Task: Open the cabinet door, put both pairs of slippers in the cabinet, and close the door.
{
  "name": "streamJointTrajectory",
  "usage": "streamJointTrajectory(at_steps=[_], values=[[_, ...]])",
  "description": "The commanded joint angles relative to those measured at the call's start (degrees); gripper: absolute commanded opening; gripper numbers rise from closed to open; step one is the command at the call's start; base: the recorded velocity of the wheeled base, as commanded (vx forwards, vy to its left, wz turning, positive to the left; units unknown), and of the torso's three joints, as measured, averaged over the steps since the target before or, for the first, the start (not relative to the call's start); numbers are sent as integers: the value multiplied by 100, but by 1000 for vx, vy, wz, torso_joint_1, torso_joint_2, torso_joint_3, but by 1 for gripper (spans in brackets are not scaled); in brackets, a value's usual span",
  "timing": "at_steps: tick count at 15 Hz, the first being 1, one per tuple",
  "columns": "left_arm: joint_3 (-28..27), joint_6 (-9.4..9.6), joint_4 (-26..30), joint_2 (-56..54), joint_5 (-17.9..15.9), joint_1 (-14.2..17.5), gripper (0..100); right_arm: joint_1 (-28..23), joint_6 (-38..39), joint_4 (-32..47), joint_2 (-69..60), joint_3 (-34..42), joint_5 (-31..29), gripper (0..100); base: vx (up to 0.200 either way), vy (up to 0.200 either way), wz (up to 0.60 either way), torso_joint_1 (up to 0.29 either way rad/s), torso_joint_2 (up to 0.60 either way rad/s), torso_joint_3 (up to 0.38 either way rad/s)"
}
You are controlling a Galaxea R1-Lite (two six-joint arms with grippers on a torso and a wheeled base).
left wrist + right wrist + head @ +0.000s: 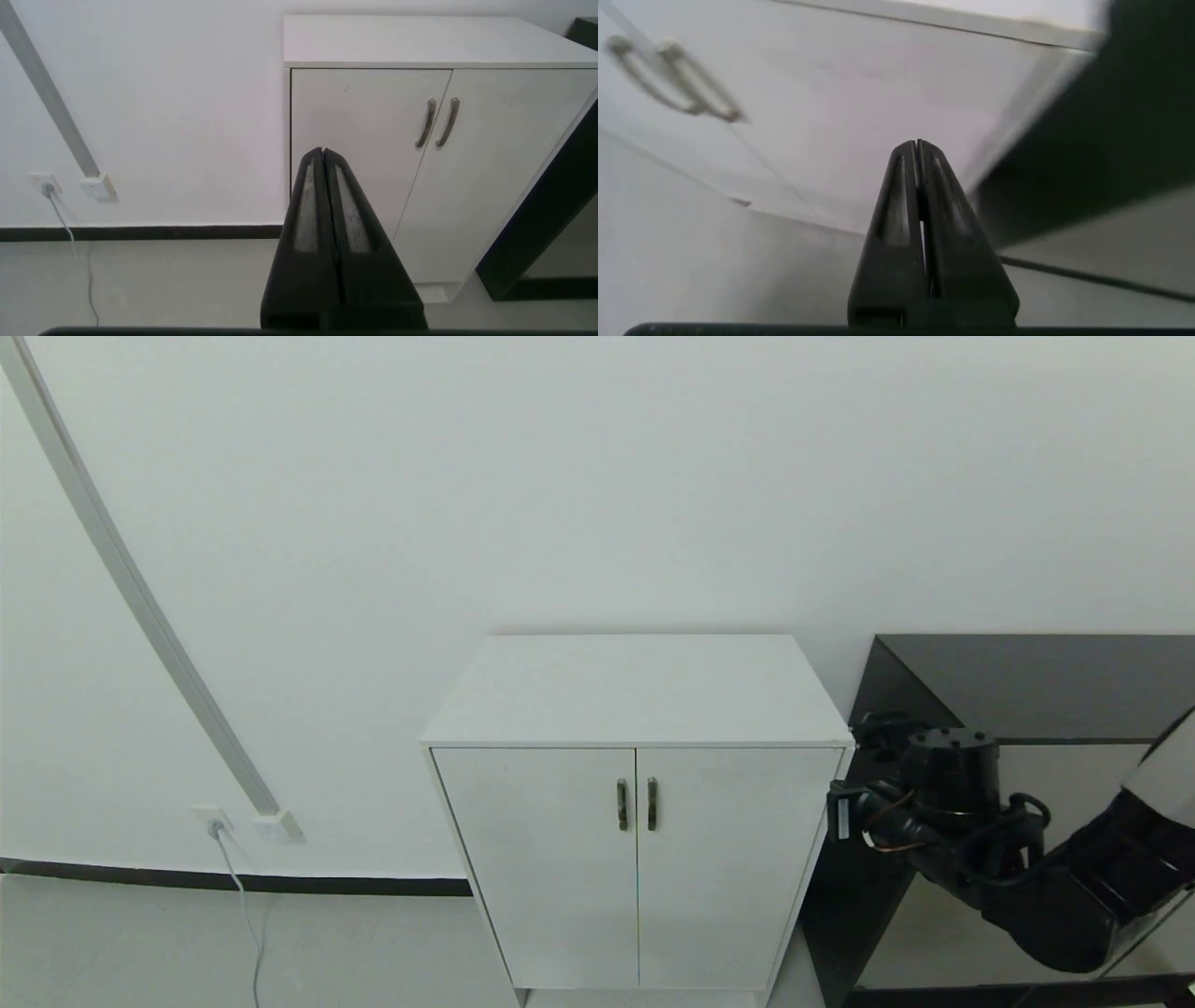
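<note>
The white cabinet (635,695) stands against the wall with both doors shut. Its two dark handles (623,805) (652,804) sit side by side at the centre seam. In the left wrist view the cabinet (439,42) and its handles (437,123) lie ahead, and my left gripper (322,155) is shut and empty, well short of the left door. My right gripper (918,147) is shut and empty, close to the right door (859,84), with the handles (668,75) off to one side. My right arm (952,784) hangs just beyond the cabinet's right edge.
A black piece of furniture (1027,681) stands right beside the cabinet on its right. A wall socket (213,821) with a trailing cable (245,915) and a slanted grey conduit (131,588) are on the wall to the left. Open floor (140,952) lies left of the cabinet.
</note>
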Motion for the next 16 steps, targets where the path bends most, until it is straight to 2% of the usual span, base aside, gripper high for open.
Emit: streamJointTrajectory(at_steps=[1, 8, 16], values=[[0, -2, 2, 7, -4, 7, 0, -197, -3, -33, -503, 401, -47, 0, 0, 0, 0, 0, 0, 0], [0, -2, 2, 7, -4, -1, 0, -768, -302, -33, -1637, 1570, -38, 0, 0, 0, 0, 0, 0, 0], [0, -2, 2, 7, -4, -1, 0, -821, -451, -24, -2841, 2783, -3, 0, 0, 0, 0, 0, 0, 0]])
